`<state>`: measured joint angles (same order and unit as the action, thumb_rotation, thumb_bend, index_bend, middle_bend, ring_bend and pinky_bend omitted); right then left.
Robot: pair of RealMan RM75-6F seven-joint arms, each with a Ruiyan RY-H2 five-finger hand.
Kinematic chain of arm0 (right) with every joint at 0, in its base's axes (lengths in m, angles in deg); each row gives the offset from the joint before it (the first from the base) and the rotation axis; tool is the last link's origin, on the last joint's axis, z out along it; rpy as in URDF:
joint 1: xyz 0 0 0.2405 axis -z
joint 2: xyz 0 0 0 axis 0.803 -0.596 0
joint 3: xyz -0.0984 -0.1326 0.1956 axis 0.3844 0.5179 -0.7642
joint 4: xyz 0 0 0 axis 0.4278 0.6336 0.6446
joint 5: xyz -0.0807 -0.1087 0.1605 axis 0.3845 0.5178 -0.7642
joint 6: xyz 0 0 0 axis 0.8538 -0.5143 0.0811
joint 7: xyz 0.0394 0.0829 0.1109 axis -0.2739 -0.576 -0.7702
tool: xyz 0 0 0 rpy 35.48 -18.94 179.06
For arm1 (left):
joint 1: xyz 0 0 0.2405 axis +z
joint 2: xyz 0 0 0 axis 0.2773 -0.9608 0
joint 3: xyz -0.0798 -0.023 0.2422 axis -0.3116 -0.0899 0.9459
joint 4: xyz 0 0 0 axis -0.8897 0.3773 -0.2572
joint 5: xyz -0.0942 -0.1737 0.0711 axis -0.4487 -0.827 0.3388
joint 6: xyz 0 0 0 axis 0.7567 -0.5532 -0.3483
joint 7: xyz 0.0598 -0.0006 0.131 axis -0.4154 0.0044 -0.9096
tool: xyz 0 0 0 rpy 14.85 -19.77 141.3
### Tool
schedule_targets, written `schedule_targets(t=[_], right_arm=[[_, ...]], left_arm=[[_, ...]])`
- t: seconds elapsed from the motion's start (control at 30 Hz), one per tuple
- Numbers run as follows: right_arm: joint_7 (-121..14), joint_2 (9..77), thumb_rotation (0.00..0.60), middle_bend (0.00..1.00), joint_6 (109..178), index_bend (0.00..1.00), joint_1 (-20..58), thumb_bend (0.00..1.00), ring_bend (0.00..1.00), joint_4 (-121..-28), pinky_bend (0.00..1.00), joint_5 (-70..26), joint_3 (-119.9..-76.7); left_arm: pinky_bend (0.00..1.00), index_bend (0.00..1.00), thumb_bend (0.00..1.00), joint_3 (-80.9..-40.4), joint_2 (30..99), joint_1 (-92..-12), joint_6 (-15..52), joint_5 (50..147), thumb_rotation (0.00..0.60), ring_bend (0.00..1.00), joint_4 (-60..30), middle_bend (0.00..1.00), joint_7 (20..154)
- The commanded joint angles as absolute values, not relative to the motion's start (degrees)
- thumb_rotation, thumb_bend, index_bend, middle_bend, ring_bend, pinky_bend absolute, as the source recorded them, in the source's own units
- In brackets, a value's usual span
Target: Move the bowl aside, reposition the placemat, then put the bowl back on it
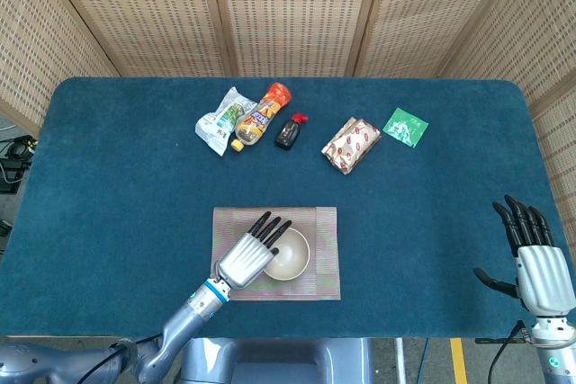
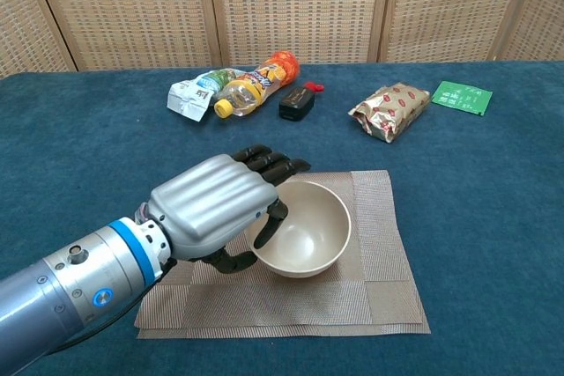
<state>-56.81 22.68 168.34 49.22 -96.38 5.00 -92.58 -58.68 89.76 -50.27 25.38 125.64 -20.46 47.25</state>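
While the bowl point(image 2: 304, 230) sits on the placemat point(image 2: 379, 253), the left hand point(image 2: 216, 209) holds it by its left rim. One finger point(image 2: 271, 222) hooks down inside the bowl, and the thumb point(image 2: 231, 261) sits low against the outside. The other fingers point(image 2: 269, 162) reach out flat over the back edge of the rim. In the chest view the bowl looks tipped a little toward the right, but I cannot tell if it is lifted off the mat. The bowl is cream colored and has nothing in it.

The placemat is brown and woven, and it lies flat near the front edge of the blue table point(image 1: 117, 177). The bowl is near the middle of the mat.

The right hand point(image 1: 537, 263) is far off at the right front corner of the table. Its fingers point up and are spread apart, and it holds nothing. Only the head view shows it.

At the back of the table there is a row of things. A white and green packet point(image 1: 220, 120) lies just beside an orange bottle point(image 1: 262, 114) on its side. A small dark bottle with a red cap point(image 1: 290, 130) is next to them. Further right lies a red and silver snack bag point(image 1: 352, 143), and then a flat green packet point(image 1: 406, 127).
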Motion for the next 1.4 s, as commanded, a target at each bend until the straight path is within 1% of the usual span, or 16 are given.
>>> schedule_targets(t=[0.03,0.23,0.4,0.6,0.83,0.93,1.1,1.17,1.4], right_arm=[[-56.85,22.66,0.600,0.00,168.41,0.00,49.25,0.02,0.00,-96.41,0.00,5.05,-92.55],[-56.58,22.74,0.600,0.00,168.59,0.00,49.33,0.02,0.00,-96.46,0.00,5.37,-92.42],[-56.34,22.75,0.600,0.00,168.80,0.00,49.41,0.02,0.00,-96.56,0.00,5.63,-92.35],[-55.93,22.82,0.600,0.00,168.98,0.00,49.48,0.02,0.00,-96.76,0.00,6.05,-92.17],[-54.95,23.04,0.600,0.00,169.25,0.00,49.62,0.02,0.00,-96.98,0.00,6.79,-91.80],[-54.42,23.16,0.600,0.00,169.18,0.00,49.63,0.02,0.00,-97.10,0.00,7.05,-91.62],[-53.26,23.47,0.600,0.00,169.47,0.00,49.70,0.02,0.00,-97.24,0.00,7.58,-91.48],[-53.06,23.55,0.600,0.00,169.52,0.00,49.71,0.02,0.00,-97.28,0.00,7.71,-91.43],[-51.64,24.09,0.600,0.00,169.40,0.00,49.70,0.02,0.00,-97.30,0.00,8.05,-91.18]], left_arm=[[0.00,0.68,0.41,-58.51,90.06,-50.24,24.73,125.52,0.600,0.00,-20.12,0.00,47.38],[0.00,0.71,0.42,-58.35,89.16,-49.87,23.15,125.34,0.600,0.00,-20.00,0.00,48.10],[0.00,0.71,0.42,-58.33,86.65,-49.20,21.24,125.30,0.600,0.00,-20.92,0.00,49.27],[0.00,0.71,0.42,-58.46,80.81,-47.55,17.96,125.31,0.600,0.00,-22.59,0.00,52.37],[0.00,0.70,0.42,-57.91,73.53,-45.28,14.96,124.81,0.600,0.00,-21.91,0.00,57.36],[0.00,0.70,0.42,-57.57,70.36,-44.05,13.81,124.28,0.600,0.00,-20.06,0.00,60.19],[0.00,0.70,0.42,-57.64,67.06,-41.71,12.54,121.87,0.600,0.00,-16.29,0.00,66.99],[0.00,0.70,0.42,-57.70,66.50,-41.01,12.48,120.86,0.600,0.00,-14.96,0.00,68.60],[0.00,0.70,0.42,-57.07,65.49,-38.61,14.72,117.31,0.600,0.00,-5.74,0.00,77.27]])
